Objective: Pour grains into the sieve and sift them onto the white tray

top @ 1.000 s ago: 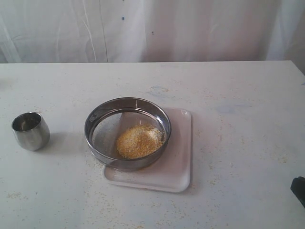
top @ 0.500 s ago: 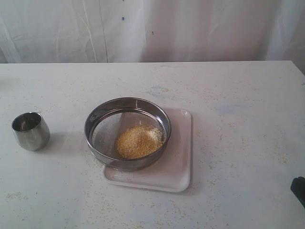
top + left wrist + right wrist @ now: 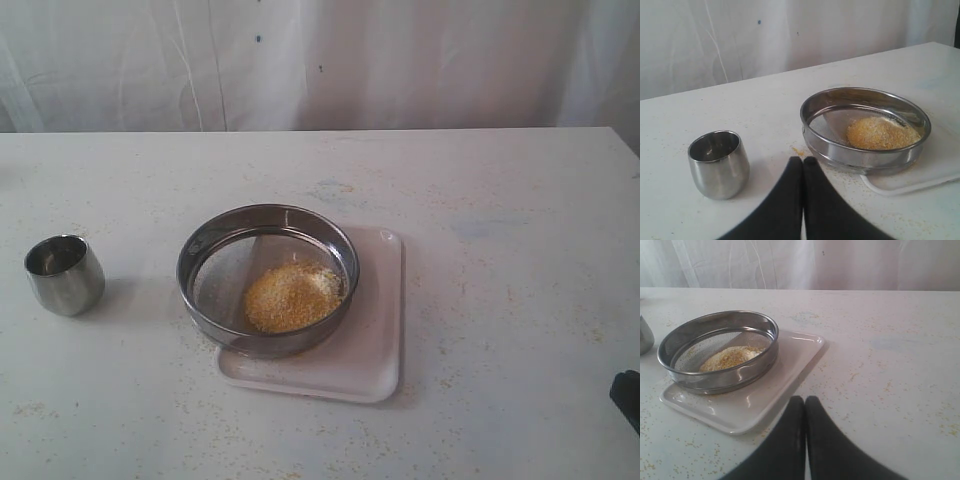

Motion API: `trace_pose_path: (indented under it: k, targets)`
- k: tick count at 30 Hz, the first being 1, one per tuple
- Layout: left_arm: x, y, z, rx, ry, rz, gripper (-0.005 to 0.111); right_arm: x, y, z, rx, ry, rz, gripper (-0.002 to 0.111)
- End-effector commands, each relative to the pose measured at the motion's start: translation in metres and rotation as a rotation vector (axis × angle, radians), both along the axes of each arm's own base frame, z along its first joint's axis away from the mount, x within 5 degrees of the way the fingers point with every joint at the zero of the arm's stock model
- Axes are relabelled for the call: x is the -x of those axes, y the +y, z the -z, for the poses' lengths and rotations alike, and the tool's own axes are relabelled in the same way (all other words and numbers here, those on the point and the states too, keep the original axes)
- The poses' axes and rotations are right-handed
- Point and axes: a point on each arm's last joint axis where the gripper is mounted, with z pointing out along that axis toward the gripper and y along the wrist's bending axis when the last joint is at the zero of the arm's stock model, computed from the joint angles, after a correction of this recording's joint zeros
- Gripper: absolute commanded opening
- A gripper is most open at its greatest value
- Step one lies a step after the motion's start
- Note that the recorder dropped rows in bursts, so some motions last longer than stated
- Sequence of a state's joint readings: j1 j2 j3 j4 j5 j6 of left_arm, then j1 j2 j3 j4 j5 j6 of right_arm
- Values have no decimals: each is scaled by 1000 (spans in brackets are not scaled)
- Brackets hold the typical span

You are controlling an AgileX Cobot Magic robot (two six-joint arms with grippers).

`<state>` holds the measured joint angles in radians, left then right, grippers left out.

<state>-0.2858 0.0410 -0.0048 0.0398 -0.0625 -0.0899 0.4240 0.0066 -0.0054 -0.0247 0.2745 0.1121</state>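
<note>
2 end effectors (image 3: 802,162) (image 3: 805,401) appear closed only in wrist views.

Shiny metal sieve (image 3: 268,278) with fine mesh, glossy white plastic tray (image 3: 375,340), polished steel cup (image 3: 64,274).

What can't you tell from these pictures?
- The tray under the sieve: covered by the sieve and the grains in every view, so whether anything has sifted through is hidden.
- Inside of the cup: dark, its bottom hidden by its own wall in the exterior and left wrist views.
- The cup in the right wrist view: cut off by the picture's edge.
- The dark shape at the exterior view's right edge: cut off, unidentifiable.
</note>
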Motion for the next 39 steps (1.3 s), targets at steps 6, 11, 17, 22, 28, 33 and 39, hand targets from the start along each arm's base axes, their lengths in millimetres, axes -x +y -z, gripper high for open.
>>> trace_pose_path:
  k: [6,11,17,22,28,33,39]
  targets:
    - [1,-1,2,-15,0,13,0,0,0,0,0,-15,5,0]
    - [1,-1,2,-15,0,13,0,0,0,0,0,-15,5,0]
    - [1,-1,2,-22,-2,13,0,0,0,0,0,-15,5,0]
    - [1,-1,2,-22,-2,13,0,0,0,0,-1,-17,5,0]
    - [1,-1,2,-22,-2,13,0,-1,0,-7,-1,-108,0,0]
    - [1,-1,2,-22,-2,13,0,-1,1,-23,-315,-160,10,0]
    - [1,-1,2,-22,-2,13,0,1,-1,-37,-621,-191,-1,0]
